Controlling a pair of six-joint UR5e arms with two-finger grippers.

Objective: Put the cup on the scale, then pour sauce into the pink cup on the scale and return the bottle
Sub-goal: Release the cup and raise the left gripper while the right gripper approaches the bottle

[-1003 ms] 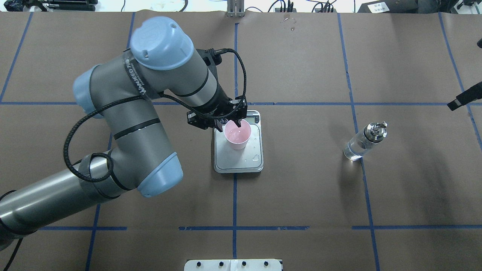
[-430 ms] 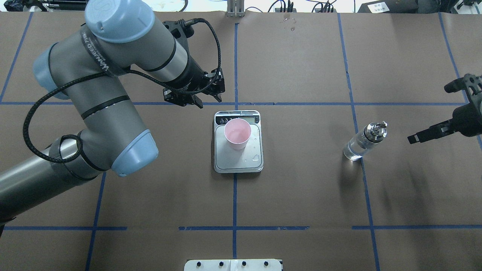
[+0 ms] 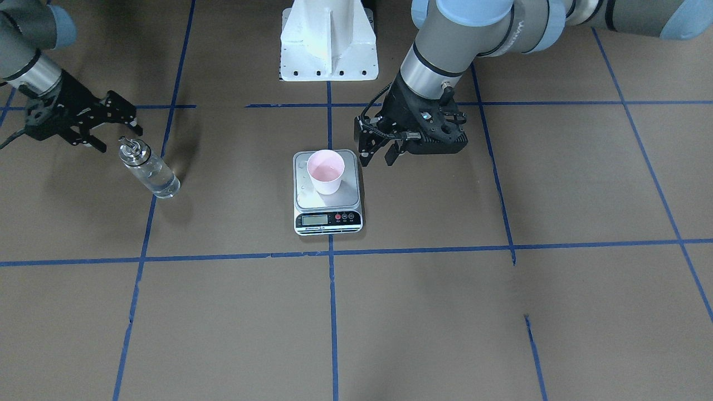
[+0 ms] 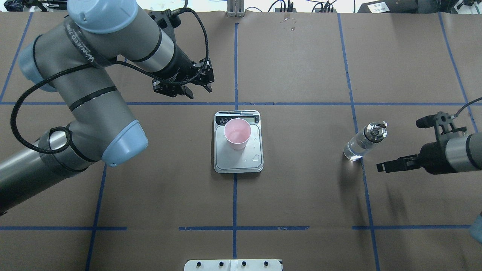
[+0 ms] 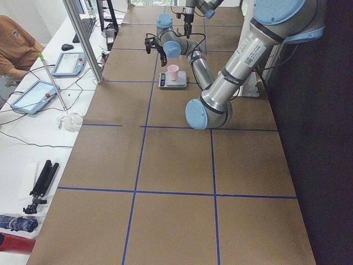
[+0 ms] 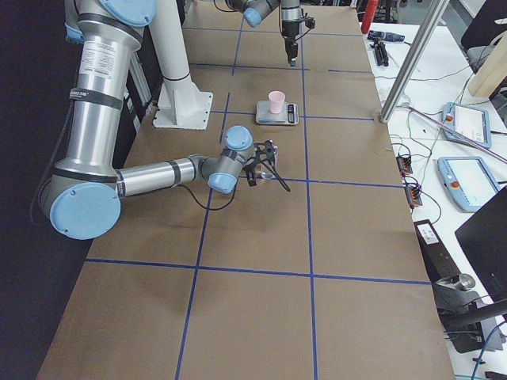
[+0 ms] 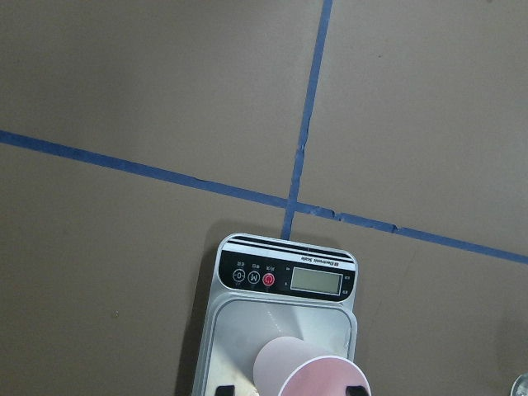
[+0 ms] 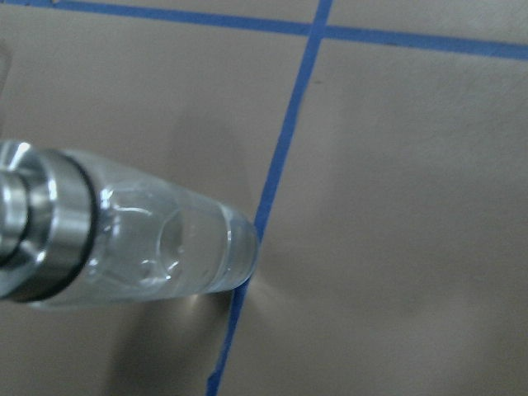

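On scale [image 4: 238,163], cup [image 4: 237,133] is set; pouring & bottle [image 4: 359,145] return are left. L end effector [image 3: 376,160] is spread, empty; R end effector [image 3: 121,140] spread nr bottle.

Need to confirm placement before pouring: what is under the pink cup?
The cup stands upright on the scale, on its silver platform; the patch beneath the cup's base is covered.

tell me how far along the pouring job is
Done: the cup stands on the scale, and the left gripper is open and clear of it. In hand: the right gripper is open beside the bottle, which stands on the table, not yet gripped. Left: grasp the bottle, pour into the cup, return the bottle.
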